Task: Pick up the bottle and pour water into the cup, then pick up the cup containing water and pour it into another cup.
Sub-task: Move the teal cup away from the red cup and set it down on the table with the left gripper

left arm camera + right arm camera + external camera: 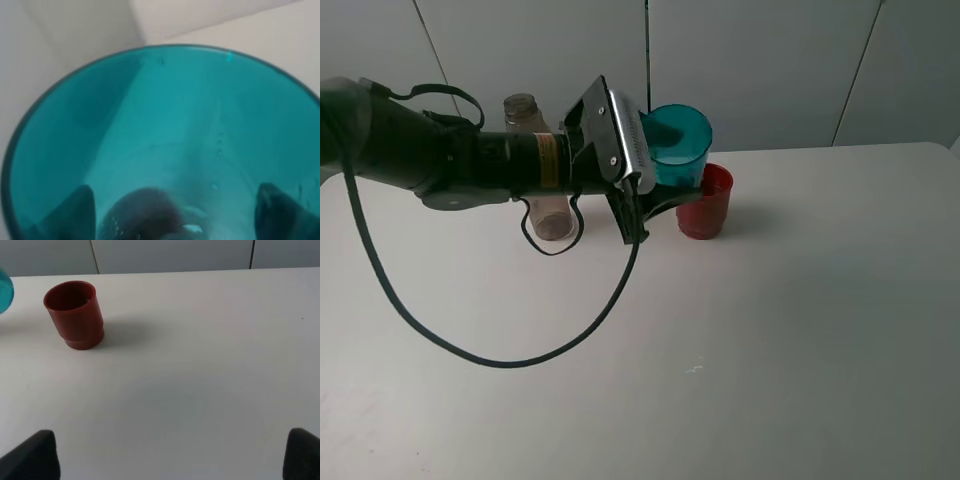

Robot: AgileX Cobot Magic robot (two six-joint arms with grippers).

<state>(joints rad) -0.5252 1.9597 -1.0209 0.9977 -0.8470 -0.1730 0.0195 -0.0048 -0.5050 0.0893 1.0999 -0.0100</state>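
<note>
Second pour in hand: left fingers [655, 200] pinch the translucent teal plastic tumbler [678, 146] aloft beside the opaque red cup [706, 202] on the white worktop [800, 320]; next, tilt over it; right fingers [170, 452] spread, idle.

You see a plain white table [800, 330] under soft, even light, backed by a pale grey panelled wall [760, 70] with thin dark seams.

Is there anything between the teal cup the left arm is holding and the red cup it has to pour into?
Nothing visible. The left tool holds the teal cup raised beside the red cup, whose open mouth is uncovered. The bottle stands behind the arm, away from that path.
</note>
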